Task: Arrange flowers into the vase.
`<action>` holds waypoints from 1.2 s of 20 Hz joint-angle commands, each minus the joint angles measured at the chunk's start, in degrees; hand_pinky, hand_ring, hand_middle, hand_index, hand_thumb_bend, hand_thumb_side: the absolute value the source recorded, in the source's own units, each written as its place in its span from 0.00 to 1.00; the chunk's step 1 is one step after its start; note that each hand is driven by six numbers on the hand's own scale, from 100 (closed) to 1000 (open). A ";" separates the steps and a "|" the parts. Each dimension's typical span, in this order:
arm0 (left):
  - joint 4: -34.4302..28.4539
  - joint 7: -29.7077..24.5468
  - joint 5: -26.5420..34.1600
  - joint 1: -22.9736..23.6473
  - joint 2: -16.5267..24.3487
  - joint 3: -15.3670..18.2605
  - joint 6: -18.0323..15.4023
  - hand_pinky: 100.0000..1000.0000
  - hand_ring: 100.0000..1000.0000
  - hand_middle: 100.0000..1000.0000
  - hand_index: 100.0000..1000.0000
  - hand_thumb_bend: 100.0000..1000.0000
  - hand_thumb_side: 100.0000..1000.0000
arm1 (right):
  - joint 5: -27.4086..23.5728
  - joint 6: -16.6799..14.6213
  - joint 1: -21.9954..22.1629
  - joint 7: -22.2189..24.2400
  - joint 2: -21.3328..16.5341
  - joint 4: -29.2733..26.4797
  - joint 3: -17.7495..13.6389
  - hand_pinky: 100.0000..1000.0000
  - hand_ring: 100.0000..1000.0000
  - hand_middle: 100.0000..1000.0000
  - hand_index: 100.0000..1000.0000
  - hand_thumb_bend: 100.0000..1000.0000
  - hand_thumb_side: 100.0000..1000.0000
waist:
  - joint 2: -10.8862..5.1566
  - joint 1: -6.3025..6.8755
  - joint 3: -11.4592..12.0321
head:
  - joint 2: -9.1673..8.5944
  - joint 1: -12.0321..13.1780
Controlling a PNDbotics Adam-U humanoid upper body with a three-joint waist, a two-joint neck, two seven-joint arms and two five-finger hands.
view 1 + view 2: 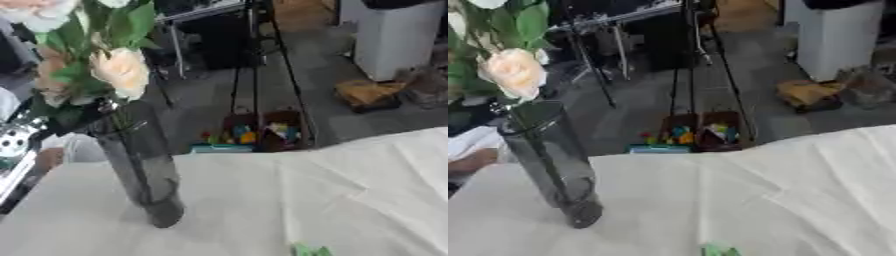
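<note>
Flowers sitting in the vase

Peach and white flowers (121, 70) are standing in the tall dark glass vase (140, 165) on the white cloth surface (289, 200); only part of the left hand is showing, so its state cannot be told.

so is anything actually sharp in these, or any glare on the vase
Left eye view: soft all over; the peach flower and the dark glass vase have smeared edges, with only faint pale reflections on the glass. Right eye view: equally soft; the white tablecloth looks evenly lit, its creases casting mild shadows, and the green bit at the bottom edge is too blurred to identify.
</note>
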 commanded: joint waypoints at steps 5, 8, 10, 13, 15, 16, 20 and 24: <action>0.14 -3.52 -1.15 -0.70 2.85 1.82 0.33 1.00 1.00 1.00 1.00 0.41 1.00 | -0.26 0.53 -0.15 -0.02 2.47 -0.02 0.98 0.58 0.83 0.39 0.77 0.00 0.86 | -1.15 0.77 1.01 | 0.15 -0.14; 0.77 -4.61 -0.57 -0.69 2.53 1.39 0.69 1.00 1.00 1.00 1.00 0.20 1.00 | -0.37 0.60 -0.17 -0.05 2.57 -0.09 1.06 0.58 0.83 0.39 0.77 0.00 0.86 | -1.34 0.81 0.89 | -0.03 0.00; 1.16 -6.01 0.57 -0.92 2.32 1.40 0.71 1.00 1.00 1.00 1.00 0.09 0.94 | -0.44 0.66 -0.15 -0.03 2.58 -0.13 1.11 0.58 0.83 0.39 0.77 0.00 0.86 | -1.40 0.84 0.90 | -0.03 -0.01; 1.37 -7.57 2.23 -0.96 2.37 1.42 0.70 1.00 1.00 1.00 1.00 0.03 0.91 | -0.50 0.77 -0.12 0.00 2.60 -0.19 1.13 0.58 0.83 0.39 0.77 0.00 0.86 | -1.49 0.95 0.90 | 0.01 0.05; 1.54 -8.41 2.97 -0.90 2.43 1.37 0.85 1.00 1.00 1.00 1.00 0.00 0.87 | -0.52 0.86 -0.10 0.01 2.61 -0.24 1.12 0.58 0.83 0.38 0.77 0.00 0.86 | -1.56 1.02 0.84 | -0.01 0.07; 1.65 -8.81 3.20 -0.87 2.47 1.37 0.98 1.00 1.00 1.00 1.00 0.00 0.82 | -0.53 0.88 -0.09 -0.01 2.61 -0.25 1.11 0.58 0.83 0.38 0.77 0.00 0.86 | -1.61 1.03 0.81 | -0.01 0.09; 2.00 -9.81 3.98 -0.80 2.46 1.41 1.47 1.00 1.00 1.00 1.00 0.00 0.75 | -0.61 0.97 -0.06 -0.08 2.66 -0.29 1.13 0.58 0.83 0.38 0.77 0.00 0.86 | -1.78 1.06 0.77 | -0.08 0.12; 2.22 -11.05 3.86 -0.67 2.66 1.26 1.70 1.00 1.00 1.00 1.00 0.00 0.75 | -0.62 1.10 0.01 -0.14 2.70 -0.35 1.12 0.58 0.83 0.38 0.77 0.00 0.86 | -1.87 1.15 0.78 | -0.17 0.12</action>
